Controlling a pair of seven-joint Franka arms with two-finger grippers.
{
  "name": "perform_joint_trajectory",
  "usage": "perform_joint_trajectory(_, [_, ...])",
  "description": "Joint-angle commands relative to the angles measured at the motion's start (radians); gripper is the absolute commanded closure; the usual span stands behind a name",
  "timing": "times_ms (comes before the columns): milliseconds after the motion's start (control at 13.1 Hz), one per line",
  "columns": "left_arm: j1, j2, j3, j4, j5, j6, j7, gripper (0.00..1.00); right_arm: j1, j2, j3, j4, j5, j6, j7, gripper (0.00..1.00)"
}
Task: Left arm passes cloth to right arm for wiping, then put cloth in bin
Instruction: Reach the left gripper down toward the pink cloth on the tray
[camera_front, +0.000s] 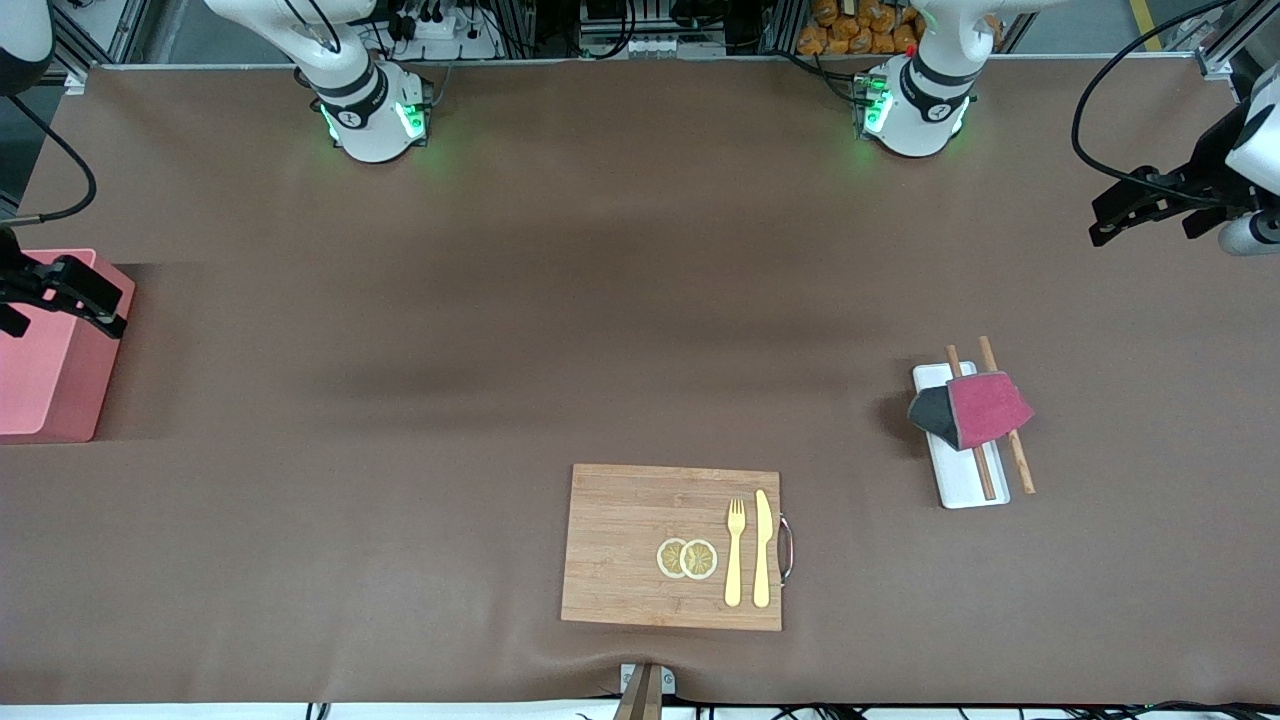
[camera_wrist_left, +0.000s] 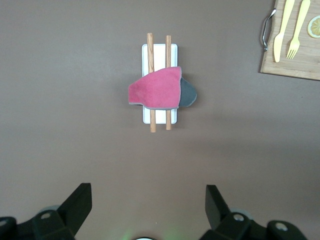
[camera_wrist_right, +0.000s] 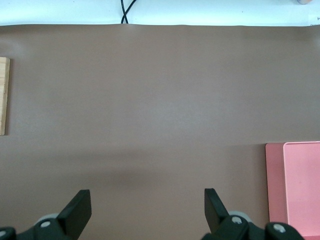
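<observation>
Nearest the front camera, a wooden cutting board (camera_front: 672, 547) is lying on the brown table (camera_front: 500, 350), carrying two lemon slices (camera_front: 687, 558), a yellow fork (camera_front: 735, 552) and a yellow knife (camera_front: 762, 549). Toward the left arm's end, the magenta cloth (camera_front: 970, 410) is resting, dark grey side partly showing, on two wooden chopsticks (camera_front: 1004, 415) laid across a white tray (camera_front: 958, 480). The left gripper (camera_front: 1135, 215) is hanging above the table edge at that end, well apart from the cloth. The right gripper (camera_front: 60, 295) is hovering above bare table beside the pink bin (camera_front: 45, 370) at the other end.

From the left wrist, the left gripper (camera_wrist_left: 147, 207) is standing wide open and empty above bare table, the cloth (camera_wrist_left: 160, 90) draped over chopsticks (camera_wrist_left: 150, 82) and tray (camera_wrist_left: 160, 52).

From the right wrist, the right gripper (camera_wrist_right: 147, 207) is likewise spread open, holding nothing, with the bin (camera_wrist_right: 295, 185) beside it.
</observation>
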Motion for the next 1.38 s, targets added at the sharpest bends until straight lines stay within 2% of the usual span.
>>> perform_joint_trajectory(0, [0.004, 0.013, -0.005, 0.03, 0.005, -0.026, 0.008, 0.0, -0.004, 0.009, 0.004, 0.029, -0.004, -0.017, 0.008, 0.0])
perform_joint_trajectory(230, [-0.001, 0.042, -0.004, 0.052, 0.005, -0.034, 0.005, 0.0, -0.004, 0.011, 0.004, 0.029, -0.004, -0.034, 0.006, 0.0])
perform_joint_trajectory(459, [0.005, 0.093, -0.001, 0.035, 0.005, 0.001, -0.009, 0.0, -0.004, 0.009, 0.004, 0.037, -0.004, -0.034, 0.006, 0.0])
perform_joint_trajectory(689, [0.034, 0.182, -0.004, -0.005, 0.018, 0.142, -0.008, 0.0, -0.004, 0.011, 0.004, 0.037, -0.004, -0.033, 0.008, 0.0])
perform_joint_trajectory(995, [0.076, 0.266, -0.004, -0.166, 0.015, 0.427, -0.006, 0.0, -0.005, 0.009, 0.004, 0.037, -0.006, -0.033, 0.008, 0.0])
perform_joint_trajectory(1301, [0.076, 0.331, -0.004, -0.247, 0.018, 0.536, 0.008, 0.0, -0.006, 0.011, 0.002, 0.047, -0.006, -0.034, 0.008, 0.0])
